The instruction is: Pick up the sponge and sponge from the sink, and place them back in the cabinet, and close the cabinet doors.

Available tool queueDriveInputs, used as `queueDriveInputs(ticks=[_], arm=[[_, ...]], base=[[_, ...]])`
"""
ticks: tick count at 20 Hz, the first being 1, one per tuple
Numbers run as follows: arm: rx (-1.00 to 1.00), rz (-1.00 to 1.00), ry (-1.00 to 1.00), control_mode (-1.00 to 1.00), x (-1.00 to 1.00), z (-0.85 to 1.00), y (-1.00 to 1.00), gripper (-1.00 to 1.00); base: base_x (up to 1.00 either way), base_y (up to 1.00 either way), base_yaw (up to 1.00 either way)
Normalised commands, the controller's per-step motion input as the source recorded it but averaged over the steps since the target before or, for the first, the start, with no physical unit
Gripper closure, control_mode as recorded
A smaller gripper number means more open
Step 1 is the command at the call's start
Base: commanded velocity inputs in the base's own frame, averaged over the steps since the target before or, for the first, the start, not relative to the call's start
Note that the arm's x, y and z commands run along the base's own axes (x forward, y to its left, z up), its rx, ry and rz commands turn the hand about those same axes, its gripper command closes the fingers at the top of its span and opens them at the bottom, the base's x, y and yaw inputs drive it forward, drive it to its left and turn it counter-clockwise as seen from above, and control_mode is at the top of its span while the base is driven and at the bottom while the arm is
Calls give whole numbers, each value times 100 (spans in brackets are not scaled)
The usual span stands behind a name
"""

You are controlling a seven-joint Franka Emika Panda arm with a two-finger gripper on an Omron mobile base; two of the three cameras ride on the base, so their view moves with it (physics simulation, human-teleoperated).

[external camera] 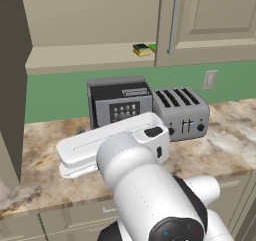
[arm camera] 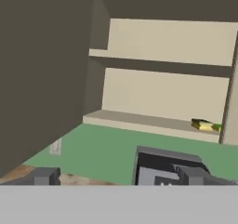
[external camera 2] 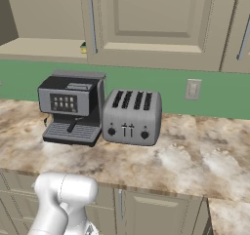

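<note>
The end effector [arm camera: 118, 176] stands wide open and holds nothing; its two dark tips sit far apart at the bottom of the hand view. Both sponges already lie on the cabinet's lower shelf [arm camera: 139, 121], ahead of the end effector, above it and off to its right. The dark-topped sponge [external camera: 141, 49] rests beside the green-topped sponge [external camera: 152, 47], which is half hidden by the edge of the right cabinet door [external camera: 172, 25]; I cannot tell whether they touch. Their long sides run roughly along the shelf front.

With the sponges stowed, the step left is, by my reading, closing the doors. The left cabinet door [external camera: 12, 85] stands swung out, close on the end effector's left, its dark inner face a wall on that side in the hand view. It seems the nearer target. The right door looks shut or nearly so.

Below and ahead sit the coffee machine [external camera: 120, 102] and the toaster [external camera: 181, 112], just beside each other on the worktop [external camera: 225, 145]. Open room lies between them and the shelf, along the green wall.
</note>
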Motion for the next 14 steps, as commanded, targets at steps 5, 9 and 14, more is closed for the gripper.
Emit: queueDriveInputs(ticks=[5,9,14], arm=[[0,11,0,-100,-16,0,30,-100],[0,11,0,-100,-17,0,29,-100],[0,8,0,-100,-13,0,30,-100]], base=[[0,0,0],[0,0,0],[0,0,0]])
